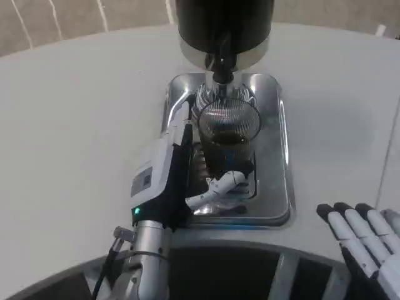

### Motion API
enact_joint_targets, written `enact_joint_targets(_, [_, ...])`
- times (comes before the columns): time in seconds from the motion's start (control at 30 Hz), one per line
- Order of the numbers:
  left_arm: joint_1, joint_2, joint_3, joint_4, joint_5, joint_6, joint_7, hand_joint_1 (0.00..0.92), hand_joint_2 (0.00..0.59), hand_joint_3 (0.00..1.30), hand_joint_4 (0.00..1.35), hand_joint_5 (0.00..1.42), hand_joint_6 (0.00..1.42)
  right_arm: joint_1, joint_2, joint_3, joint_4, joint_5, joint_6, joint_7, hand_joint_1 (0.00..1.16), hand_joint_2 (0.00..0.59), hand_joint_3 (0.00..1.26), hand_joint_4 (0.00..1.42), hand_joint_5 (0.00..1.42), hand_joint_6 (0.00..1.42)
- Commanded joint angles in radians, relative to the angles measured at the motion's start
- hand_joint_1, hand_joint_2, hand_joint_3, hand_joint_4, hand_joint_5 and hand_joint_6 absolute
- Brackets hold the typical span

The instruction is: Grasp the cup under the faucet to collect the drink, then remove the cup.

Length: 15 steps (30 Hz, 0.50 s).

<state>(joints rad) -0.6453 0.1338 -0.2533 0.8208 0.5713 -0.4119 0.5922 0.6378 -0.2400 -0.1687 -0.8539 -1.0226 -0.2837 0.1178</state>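
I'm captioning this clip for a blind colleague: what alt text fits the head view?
The robot's left hand is open around a ribbed glass cup partly filled with dark drink, under the faucet of a black dispenser on a steel drip tray. Its right hand hovers open above the white table.

Illumination is even and moderately dim, with a cool grey cast over the white table (75, 112). The steel drip tray (284, 156) carries the strongest glare — bright streaks along its rim at 3 o'clock and a blue-white sheen at its 6 o'clock edge. Shadows are soft; a faint one lies beside the left hand (167, 181) toward 9 o'clock. The dispenser body (225, 22) at 12 o'clock reads almost black, without detail. Sharpness is modest throughout, and the right hand (362, 240) at 5 o'clock looks slightly smeared. A small green indicator glows at 7 o'clock.
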Motion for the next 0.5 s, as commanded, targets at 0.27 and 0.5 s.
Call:
enact_joint_targets(0.27, [-0.057,-0.020,-0.011,0.105,-0.019,-0.061,0.038,0.449,0.062,0.00,0.00,0.15,0.19,-0.033,-0.015,-0.012,-0.010,0.026,0.034,0.061,0.62,0.351,0.00,0.00,0.00,0.00])
enact_joint_targets(0.5, [-0.081,-0.022,-0.032,0.147,-0.010,-0.096,0.030,0.463,0.064,0.00,0.00,0.20,0.24,-0.062,-0.001,0.018,-0.010,0.005,0.062,0.092,0.62,0.348,0.00,0.00,0.00,0.00])
